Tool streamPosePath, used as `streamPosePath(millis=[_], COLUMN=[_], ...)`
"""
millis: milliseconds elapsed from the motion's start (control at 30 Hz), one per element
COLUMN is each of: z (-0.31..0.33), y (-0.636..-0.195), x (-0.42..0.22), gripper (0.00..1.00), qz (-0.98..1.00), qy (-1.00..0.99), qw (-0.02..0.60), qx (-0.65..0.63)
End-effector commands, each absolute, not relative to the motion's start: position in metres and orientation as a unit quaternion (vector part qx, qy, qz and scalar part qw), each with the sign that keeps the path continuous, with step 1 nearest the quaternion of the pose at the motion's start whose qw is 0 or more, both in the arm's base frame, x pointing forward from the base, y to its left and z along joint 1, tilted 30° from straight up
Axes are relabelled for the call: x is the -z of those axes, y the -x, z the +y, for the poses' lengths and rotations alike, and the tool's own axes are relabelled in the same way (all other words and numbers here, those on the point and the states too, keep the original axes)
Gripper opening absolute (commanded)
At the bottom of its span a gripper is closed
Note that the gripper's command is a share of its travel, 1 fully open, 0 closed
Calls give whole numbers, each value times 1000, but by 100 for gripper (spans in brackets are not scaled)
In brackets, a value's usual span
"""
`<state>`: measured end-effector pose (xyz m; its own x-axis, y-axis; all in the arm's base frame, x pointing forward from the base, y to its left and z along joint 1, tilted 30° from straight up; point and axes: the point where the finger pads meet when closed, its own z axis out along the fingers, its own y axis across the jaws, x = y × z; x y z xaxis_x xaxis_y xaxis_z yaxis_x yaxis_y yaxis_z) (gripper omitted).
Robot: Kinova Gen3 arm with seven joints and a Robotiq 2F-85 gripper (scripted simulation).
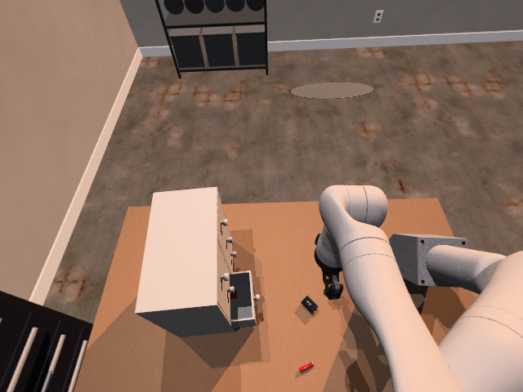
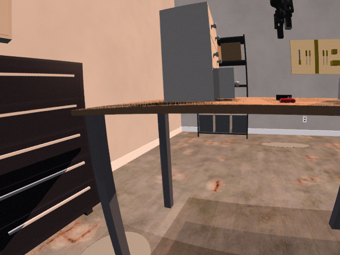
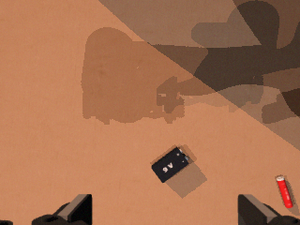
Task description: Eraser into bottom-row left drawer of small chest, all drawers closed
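Note:
The small white chest [image 1: 181,248] [image 2: 186,54] stands on the left of the table [image 1: 274,236] [image 2: 192,109], its drawer fronts facing the arm. The left drawer of its bottom row [image 1: 252,291] [image 2: 224,82] is pulled out part way. A small dark red block [image 1: 233,294], seemingly the eraser, lies inside it near the chest. The other drawers look pushed in. My gripper [image 1: 333,291] [image 2: 283,28] [image 3: 164,210] is open and empty. It hangs high above the table, right of the open drawer and over a black 9V battery [image 1: 309,304] [image 2: 283,96] [image 3: 171,164].
A small red cylinder [image 1: 306,366] [image 2: 287,100] [image 3: 284,191] lies nearer the table's front edge. A dark dresser [image 1: 25,345] [image 2: 41,137] stands off the table's left corner. A black shelf rack [image 1: 215,37] [image 2: 233,54] stands at the far wall.

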<state>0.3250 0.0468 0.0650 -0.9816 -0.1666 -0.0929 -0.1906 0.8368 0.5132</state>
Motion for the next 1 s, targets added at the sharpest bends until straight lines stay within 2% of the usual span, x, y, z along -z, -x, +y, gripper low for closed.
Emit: streamPosePath(millis=[0,400,700,767,833,967], z=[52,98,142,147,147,153], y=[-324,-335,-357,-363,-363,-376], x=[-62,-46,-32,-29,-29,-23], gripper=[100,100,100,100,100,100], qz=[956,928,889,881,881,867], qy=[92,99,83,75,75,57], qw=[25,76,175,202,202,258], qx=[-279,-351,-414,-421,-421,-423])
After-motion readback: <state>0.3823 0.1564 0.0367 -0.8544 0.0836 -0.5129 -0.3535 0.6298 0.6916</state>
